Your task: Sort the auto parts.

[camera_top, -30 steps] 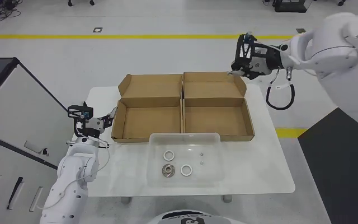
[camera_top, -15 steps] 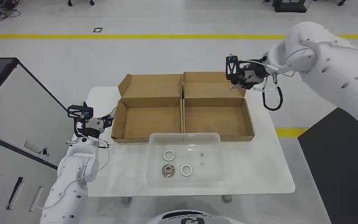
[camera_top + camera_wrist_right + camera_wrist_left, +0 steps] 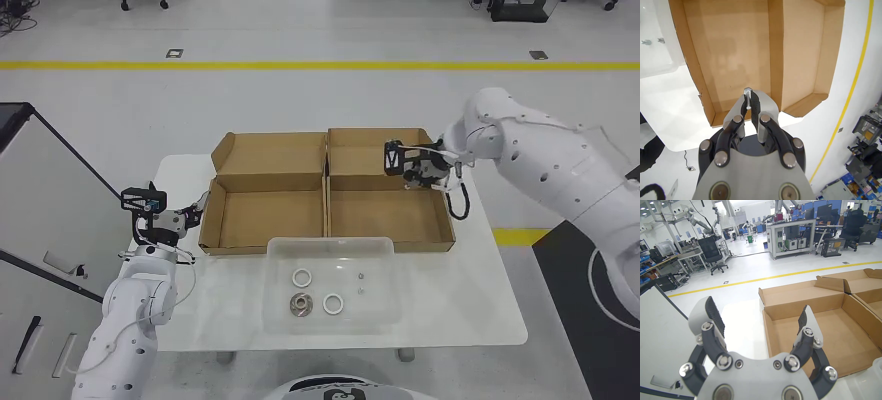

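**Fig.** Delivery step of the sort; dial centred on the table as seen from above.

- **Nine o'clock:** my left claw hung spread wide and held nothing, just beside the outer wall of the left cardboard box.
- **Six o'clock:** the clear tray held the unsorted stock: two white rings, one metal flanged part and two small bolts.
- **One o'clock:** the right cardboard box stood touching the left one along their shared wall.
- **Two o'clock:** my right claw hovered above that box's far right corner. It was clenched on a third bolt, gripped by the threaded shank with the hex head pointing toward the cardboard floor.

**Step in hand**, as I judged it: carrying this bolt to the right box, not yet let go.

**Next move**, as I judged it: I needed to come lower, well inside the walls, and then part the pads gently, since a bolt dropped from height near a corner may bounce or roll.

**Count:** boxes, two; tray, one; rings, two; flanged part, one; bolts, three.
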You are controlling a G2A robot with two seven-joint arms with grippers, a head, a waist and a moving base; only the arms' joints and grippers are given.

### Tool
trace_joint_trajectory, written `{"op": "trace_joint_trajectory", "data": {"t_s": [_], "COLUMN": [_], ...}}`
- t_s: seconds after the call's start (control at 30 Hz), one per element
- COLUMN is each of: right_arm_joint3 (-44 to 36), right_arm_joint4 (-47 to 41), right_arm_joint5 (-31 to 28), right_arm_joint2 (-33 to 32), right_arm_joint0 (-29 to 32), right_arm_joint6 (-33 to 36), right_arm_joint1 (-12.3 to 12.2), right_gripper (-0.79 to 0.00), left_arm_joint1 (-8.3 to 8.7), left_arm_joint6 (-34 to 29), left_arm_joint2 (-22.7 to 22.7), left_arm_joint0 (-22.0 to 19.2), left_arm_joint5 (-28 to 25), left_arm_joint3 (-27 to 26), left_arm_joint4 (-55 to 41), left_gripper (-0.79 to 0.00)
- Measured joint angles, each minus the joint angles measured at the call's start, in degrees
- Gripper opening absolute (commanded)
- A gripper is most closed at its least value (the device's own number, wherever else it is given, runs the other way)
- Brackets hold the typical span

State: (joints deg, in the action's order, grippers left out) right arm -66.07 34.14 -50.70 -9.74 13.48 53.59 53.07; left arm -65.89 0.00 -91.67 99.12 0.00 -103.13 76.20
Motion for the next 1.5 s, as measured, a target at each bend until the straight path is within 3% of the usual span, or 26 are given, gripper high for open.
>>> {"op": "trace_joint_trajectory", "data": {"t_s": [0.67, 1.3, 1.33, 1.37, 1.43, 1.47, 1.5], "right_arm_joint3": [11.0, 15.3, 15.4, 15.5, 15.7, 15.9, 16.0], "right_arm_joint4": [9.9, 11.9, 11.9, 11.9, 11.7, 11.5, 11.4], "right_arm_joint5": [-0.5, -0.6, -0.6, -0.5, -0.5, -0.4, -0.5], "right_arm_joint2": [0.0, 0.0, 0.0, 0.0, 0.0, 0.0, 0.0], "right_arm_joint0": [7.0, 10.1, 10.1, 10.1, 10.0, 10.0, 9.9], "right_arm_joint6": [-0.5, -0.6, -0.6, -0.5, -0.5, -0.5, -0.5], "right_arm_joint1": [7.0, 9.7, 9.8, 9.9, 10.1, 10.1, 10.2], "right_gripper": [-0.785, -0.785, -0.671, -0.449, -0.354, -0.209, -0.172], "left_arm_joint1": [0.0, 0.0, 0.0, 0.0, 0.0, 0.0, 0.0], "left_arm_joint6": [0.0, 0.0, 0.0, 0.0, 0.0, 0.0, 0.0], "left_arm_joint2": [0.0, 0.0, 0.0, 0.0, 0.0, 0.0, 0.0], "left_arm_joint0": [0.0, 0.0, 0.0, 0.0, 0.0, 0.0, 0.0], "left_arm_joint5": [0.0, 0.0, 0.0, 0.0, 0.0, 0.0, 0.0], "left_arm_joint3": [0.0, 0.0, 0.0, 0.0, 0.0, 0.0, 0.0], "left_arm_joint4": [0.0, 0.0, 0.0, 0.0, 0.0, 0.0, 0.0], "left_gripper": [0.0, 0.0, 0.0, 0.0, 0.0, 0.0, 0.0]}}
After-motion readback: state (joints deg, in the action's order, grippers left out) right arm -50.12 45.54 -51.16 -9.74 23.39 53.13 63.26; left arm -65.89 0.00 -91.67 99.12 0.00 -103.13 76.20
